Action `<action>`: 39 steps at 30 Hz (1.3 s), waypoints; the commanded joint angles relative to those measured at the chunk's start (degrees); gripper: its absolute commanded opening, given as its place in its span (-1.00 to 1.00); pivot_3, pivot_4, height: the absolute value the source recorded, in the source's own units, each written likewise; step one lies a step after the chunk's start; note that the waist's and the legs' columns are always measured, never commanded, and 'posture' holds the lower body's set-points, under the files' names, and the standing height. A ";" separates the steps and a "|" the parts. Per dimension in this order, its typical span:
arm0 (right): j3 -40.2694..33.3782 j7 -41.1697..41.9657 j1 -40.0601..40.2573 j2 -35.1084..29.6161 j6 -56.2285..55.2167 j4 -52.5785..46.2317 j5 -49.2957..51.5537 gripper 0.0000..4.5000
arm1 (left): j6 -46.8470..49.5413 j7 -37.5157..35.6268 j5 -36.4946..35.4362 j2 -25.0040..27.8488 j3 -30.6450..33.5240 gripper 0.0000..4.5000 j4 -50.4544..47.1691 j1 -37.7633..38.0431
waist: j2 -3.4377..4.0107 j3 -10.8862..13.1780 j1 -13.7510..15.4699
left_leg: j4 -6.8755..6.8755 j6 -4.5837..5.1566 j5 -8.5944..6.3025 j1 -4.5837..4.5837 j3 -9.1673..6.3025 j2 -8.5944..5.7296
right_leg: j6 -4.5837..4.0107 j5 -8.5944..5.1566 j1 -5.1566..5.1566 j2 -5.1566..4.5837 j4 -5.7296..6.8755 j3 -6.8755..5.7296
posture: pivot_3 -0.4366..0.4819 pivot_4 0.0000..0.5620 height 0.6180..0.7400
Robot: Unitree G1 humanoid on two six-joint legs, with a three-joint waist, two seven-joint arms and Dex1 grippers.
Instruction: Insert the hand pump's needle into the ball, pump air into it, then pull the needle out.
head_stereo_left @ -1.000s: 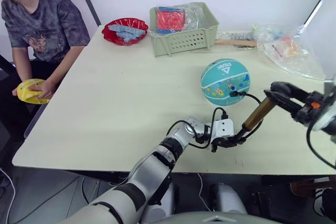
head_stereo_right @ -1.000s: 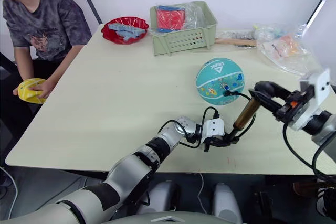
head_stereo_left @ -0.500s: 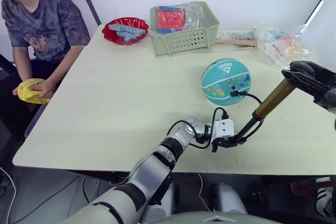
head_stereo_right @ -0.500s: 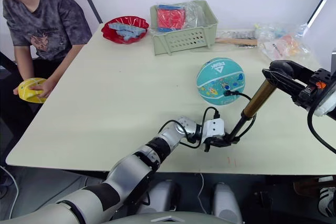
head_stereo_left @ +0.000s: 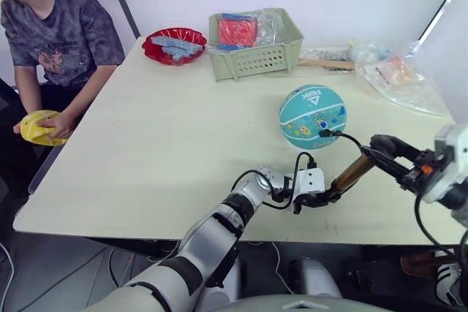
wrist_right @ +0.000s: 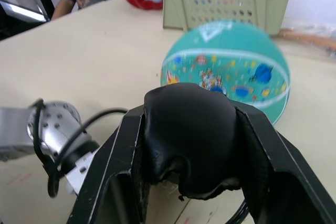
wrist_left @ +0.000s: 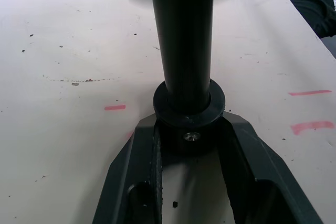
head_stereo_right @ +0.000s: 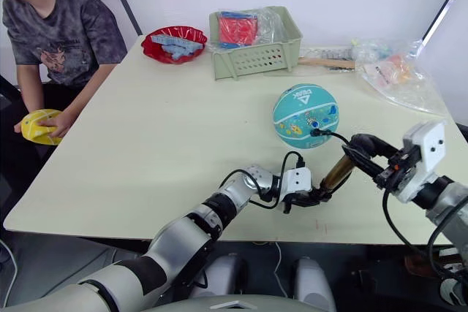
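Your left wrist view shows the left gripper (wrist_left: 190, 145) pinching the hand pump (head_stereo_left: 349, 174) base; the right gripper (wrist_right: 189, 145) squeezes its handle (wrist_right: 186, 129), high above the table.

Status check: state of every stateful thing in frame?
Teal mini basketball: resting on table, hose fitting at its side.
Gold-bronze hand pump: tilted, handle pushed in.
Left gripper: shut on pump's base.
Right gripper: shut on pump's black handle.
Green plastic basket: upright, holding bagged red item.
Red bowl: upright, holding blue pieces.

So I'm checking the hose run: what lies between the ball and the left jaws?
In the left eye view, the thin black hose arcs from the ball toward the pump; otherwise bare table.
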 commanded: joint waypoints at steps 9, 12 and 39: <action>6.27 1.06 0.21 5.12 -2.45 5.48 -7.44 -0.28 | 2.06 -1.01 3.78 1.38 -2.89 -0.51 4.12 2.26 | 0.04 -0.15 -0.04 | -0.02 0.00 0.00 0.01 -0.04 0.00 | -0.02 -0.01 0.01 0.00 0.00 -0.05 | -0.05 -0.47 0.96; 2.36 0.86 -2.13 4.22 -1.17 2.95 -3.87 -0.28 | 2.07 -1.02 3.78 1.33 -2.90 -0.51 4.15 2.31 | 0.23 -0.01 0.00 | -0.01 0.00 0.00 0.00 -0.04 0.00 | -0.02 -0.01 0.01 -0.01 0.00 -0.05 | -0.05 -0.47 0.96; -26.46 -3.24 -19.36 -17.48 14.93 2.33 23.69 -0.28 | 1.71 -1.28 4.07 1.03 -3.07 -0.51 4.55 2.38 | 0.93 0.97 0.16 | 0.01 0.01 0.01 -0.23 0.06 -0.17 | 0.01 0.00 -0.04 -0.19 -0.09 -0.01 | -0.05 -0.47 0.96</action>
